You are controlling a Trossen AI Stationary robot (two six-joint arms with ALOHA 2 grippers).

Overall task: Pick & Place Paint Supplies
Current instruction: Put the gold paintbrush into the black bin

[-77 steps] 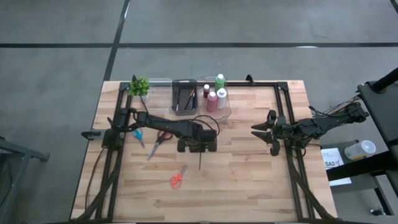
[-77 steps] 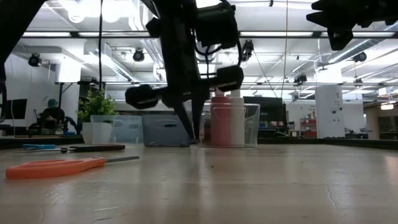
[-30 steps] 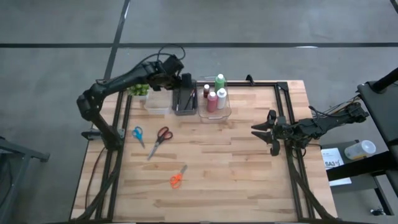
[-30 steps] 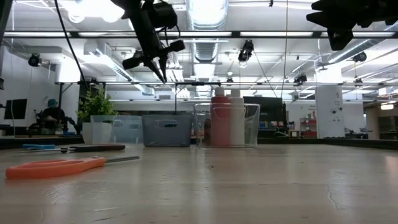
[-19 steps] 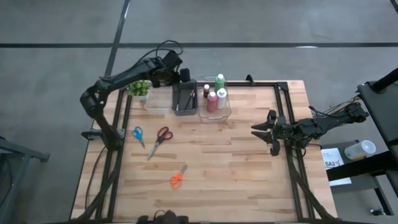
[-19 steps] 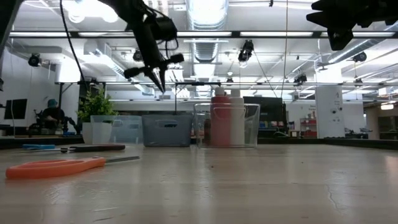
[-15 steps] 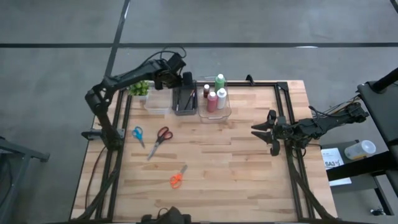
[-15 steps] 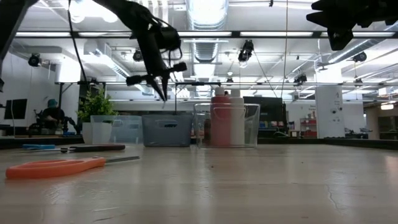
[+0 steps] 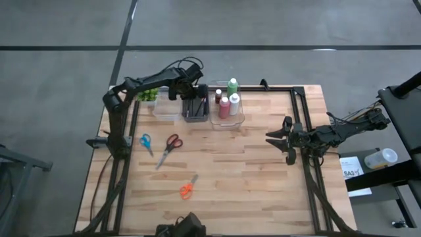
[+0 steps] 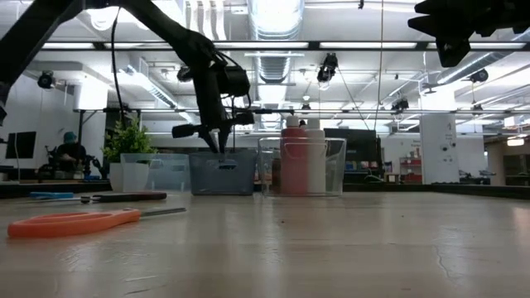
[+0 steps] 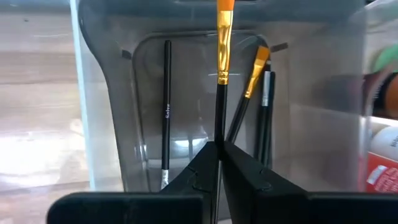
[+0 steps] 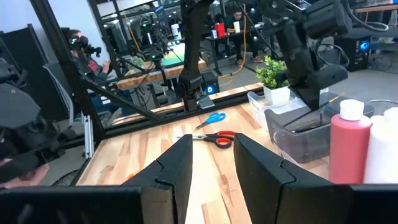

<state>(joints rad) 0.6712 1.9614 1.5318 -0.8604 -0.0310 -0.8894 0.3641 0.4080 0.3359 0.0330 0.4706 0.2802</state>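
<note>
My left gripper (image 9: 188,87) (image 10: 218,139) hovers over the dark bin (image 9: 195,106) at the table's far edge, shut on a thin dark-handled brush (image 11: 220,93) with orange bristles. Several other brushes (image 11: 166,112) lie on the bin's floor. Paint bottles, among them green, red and white (image 9: 227,100), stand in the clear bin beside it. Red-handled scissors (image 9: 170,148), a small blue pair (image 9: 146,143) and an orange pair (image 9: 187,189) lie flat on the table. My right gripper (image 9: 276,138) (image 12: 211,163) waits open near the table's right edge. My left gripper pinches the brush's dark handle (image 11: 219,134) between its two fingers, coming from above and pointing down, with the fingers across the brush. The orange bristle end (image 11: 224,25) points sideways and slightly up, above the dark bin. The brush is lifted off the table.
A small potted plant (image 9: 148,93) and an empty-looking clear bin (image 9: 168,106) stand left of the dark bin. A black frame rail (image 9: 297,112) runs along the table's right side. Bare wood (image 9: 243,171) lies in the table's middle and near half.
My left gripper, still shut on the brush, has moved toward the table's far edge and slightly up, from low over the table's middle to just over the dark bin. The brush has gone up with it, tip out to the side.
</note>
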